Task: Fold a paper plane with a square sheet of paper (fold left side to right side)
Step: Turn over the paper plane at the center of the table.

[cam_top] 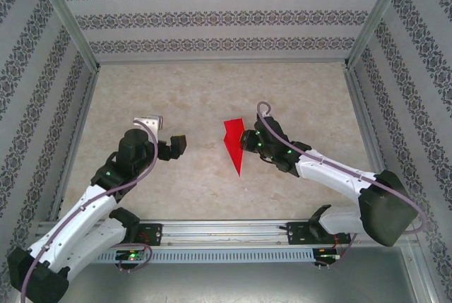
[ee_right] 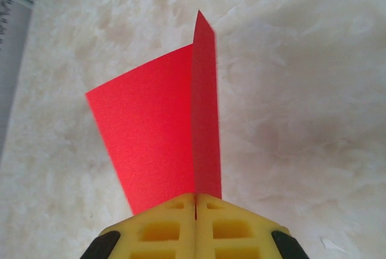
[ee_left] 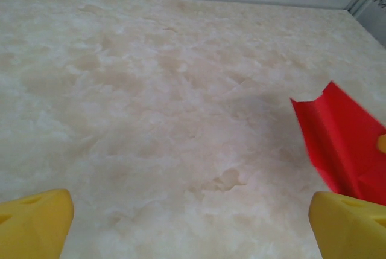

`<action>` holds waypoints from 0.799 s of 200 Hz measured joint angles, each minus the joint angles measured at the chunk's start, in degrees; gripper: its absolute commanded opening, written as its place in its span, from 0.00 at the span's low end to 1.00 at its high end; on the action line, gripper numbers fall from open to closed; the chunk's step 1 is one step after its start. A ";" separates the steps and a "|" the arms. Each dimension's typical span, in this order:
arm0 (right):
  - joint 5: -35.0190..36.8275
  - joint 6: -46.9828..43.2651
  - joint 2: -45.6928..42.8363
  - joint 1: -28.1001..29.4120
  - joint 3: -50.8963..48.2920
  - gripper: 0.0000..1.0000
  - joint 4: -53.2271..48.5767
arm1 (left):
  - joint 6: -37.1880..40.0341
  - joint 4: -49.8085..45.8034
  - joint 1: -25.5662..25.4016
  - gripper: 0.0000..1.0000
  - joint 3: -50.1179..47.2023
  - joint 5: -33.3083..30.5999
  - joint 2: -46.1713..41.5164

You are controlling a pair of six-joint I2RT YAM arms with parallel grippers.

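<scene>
The table (cam_top: 212, 91) is covered by a pale beige surface, marbled with cream and tan blotches. It is matt and evenly lit, and only soft shadows are cast on it. It is enclosed on its far, left and right sides by white walls (cam_top: 212, 17) papered with bands of dark floral ornament. Grey metal posts (cam_top: 67, 17) are set at the far corners. A metal rail (cam_top: 226, 231) is fixed along the near edge, with a grey metal ledge (cam_top: 268, 282) in front of it.
</scene>
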 measured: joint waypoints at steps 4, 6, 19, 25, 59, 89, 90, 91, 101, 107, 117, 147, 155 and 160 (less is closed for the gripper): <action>-1.05 0.07 0.13 -0.33 -0.55 0.00 1.38 | -0.04 0.02 0.50 1.00 0.59 0.94 0.52; -1.44 0.07 0.22 -0.39 -0.72 0.00 1.84 | -0.09 0.02 0.66 1.00 0.79 1.25 0.70; -4.44 0.61 1.38 -0.55 -1.46 0.00 6.16 | -0.24 0.00 1.77 1.00 2.25 4.11 1.95; -5.64 0.94 2.12 -0.52 -1.60 0.00 8.07 | -0.31 -0.13 2.16 1.00 2.91 5.42 2.43; -11.21 2.69 9.53 -0.52 -1.90 0.00 18.43 | 0.76 -3.08 4.37 1.00 8.79 13.00 5.68; -13.90 4.39 18.43 -0.52 -1.90 0.00 25.20 | 4.37 -4.50 4.74 1.00 11.39 18.03 8.04; -13.97 4.37 18.60 -0.52 -1.90 0.00 25.33 | 4.52 -4.50 4.74 1.00 11.39 18.16 8.11; -13.99 4.37 18.80 -0.52 -1.90 0.00 25.42 | 4.59 -4.52 4.74 1.00 11.39 18.23 8.15; -14.27 4.87 21.55 -0.55 -1.90 0.00 26.99 | 5.57 -4.90 4.87 1.00 11.30 18.88 8.83; -14.47 5.16 22.99 -0.55 -1.90 0.00 27.71 | 5.97 -4.94 4.94 1.00 11.15 19.06 9.16; -14.80 5.73 24.94 -0.55 -1.90 0.00 28.74 | 6.64 -4.92 5.01 1.00 10.67 19.26 9.55; -15.06 6.67 27.91 -0.55 -1.95 0.00 30.71 | 7.45 -4.72 5.01 1.00 8.07 19.21 9.70; -15.06 6.95 28.11 -0.57 -2.05 0.00 31.17 | 7.78 -4.70 5.01 1.00 7.32 19.19 9.70; -15.04 6.99 28.13 -0.57 -2.16 0.00 31.39 | 7.98 -4.72 5.01 1.00 6.93 19.12 9.70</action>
